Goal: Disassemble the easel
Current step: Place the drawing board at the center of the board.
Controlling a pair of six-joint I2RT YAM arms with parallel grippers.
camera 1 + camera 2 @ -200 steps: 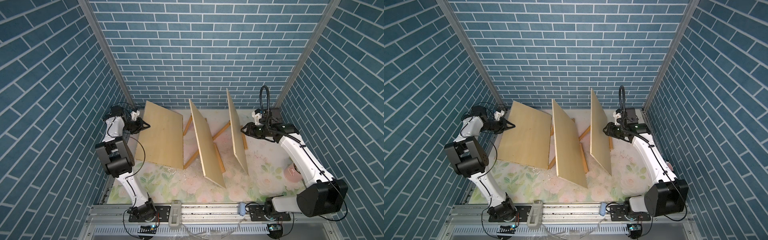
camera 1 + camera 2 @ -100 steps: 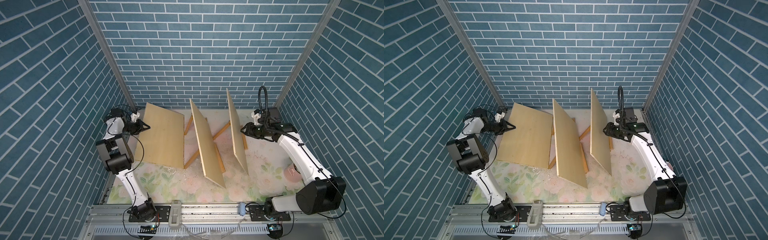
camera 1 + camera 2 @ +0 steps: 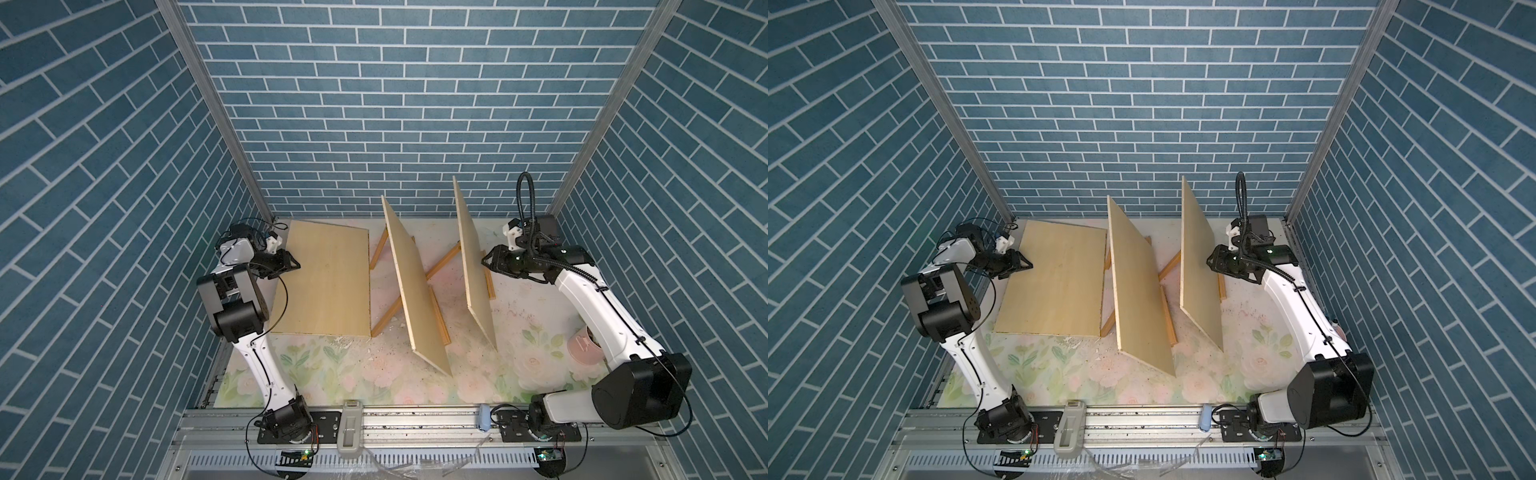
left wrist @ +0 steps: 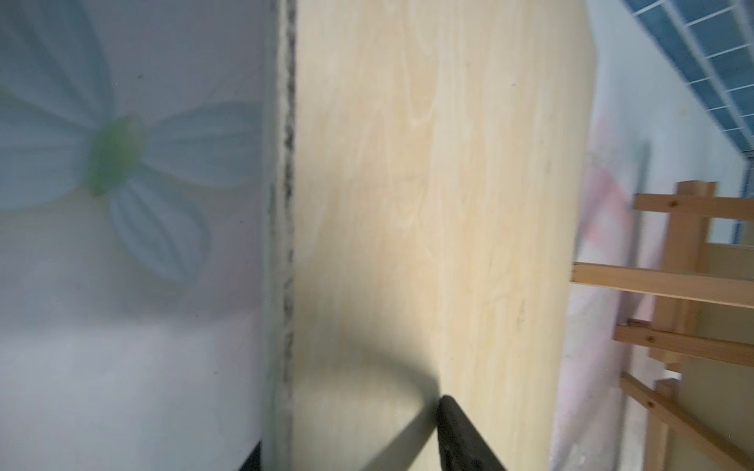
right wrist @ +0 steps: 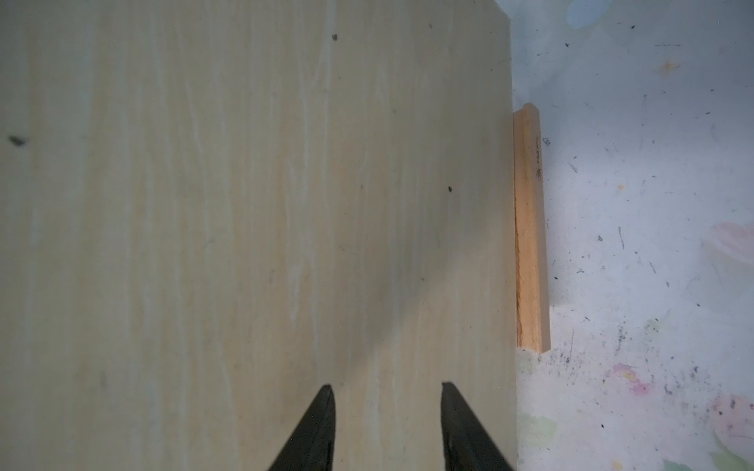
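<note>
we are looking down on an easel (image 3: 444, 261) that we are judging partly dismantled: its orange struts are showing between 2 boards standing on edge near the middle of the floral table (image 3: 332, 374), while 1 tilted board (image 3: 328, 282) is being lowered at the left. the left gripper (image 3: 291, 264) is sitting at that board's outer edge with its jaws closed on it. in the left wrist view 1 finger (image 4: 461, 432) is pressing on the board's face and casting a shadow on it, so we are reading the hand as gripping the board's edge. the right gripper (image 3: 486, 262) is pointing at the face of the right-hand board (image 3: 471, 266), fingers (image 5: 318, 428) spread and empty, and we are unable to tell whether the tips are touching the wood. that board is standing steeply beside a ledge strip (image 5: 528, 228), and the middle board (image 3: 415, 286) seems to be leaning on the struts

we are placing the risk in those 2 upright boards. a push from open fingertips, rather than a pinch on an edge, could be tipping the right-hand board toward the middle board, sending both down onto the frame. a low grab could be dragging the easel across the table, and a wide swing of the right arm is threatening the pink cup (image 3: 584, 349) beside it
</note>
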